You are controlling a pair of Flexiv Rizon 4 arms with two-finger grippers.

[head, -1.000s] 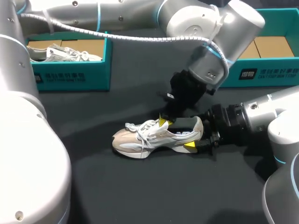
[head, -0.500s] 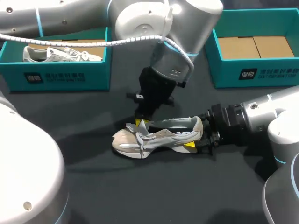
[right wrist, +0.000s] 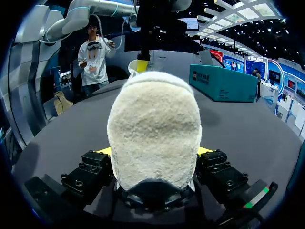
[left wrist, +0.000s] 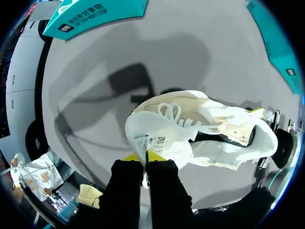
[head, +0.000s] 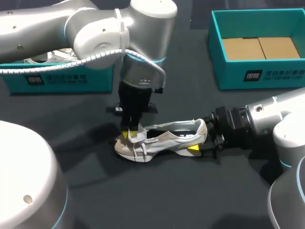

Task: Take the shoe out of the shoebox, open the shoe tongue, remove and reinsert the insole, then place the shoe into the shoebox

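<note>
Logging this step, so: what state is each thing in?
Shoe, out of the boxes, held at both ends.
Tongue, pulled out, pinched.
Left gripper, shut on tongue.
Right gripper, shut on shoe's heel.
Left box, open.
Right box, open, no shoe visible.

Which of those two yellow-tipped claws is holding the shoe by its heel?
The right gripper, coming in from the side: it clamps the heel of the shoe. The left gripper comes down from above and pinches the tongue instead.
</note>
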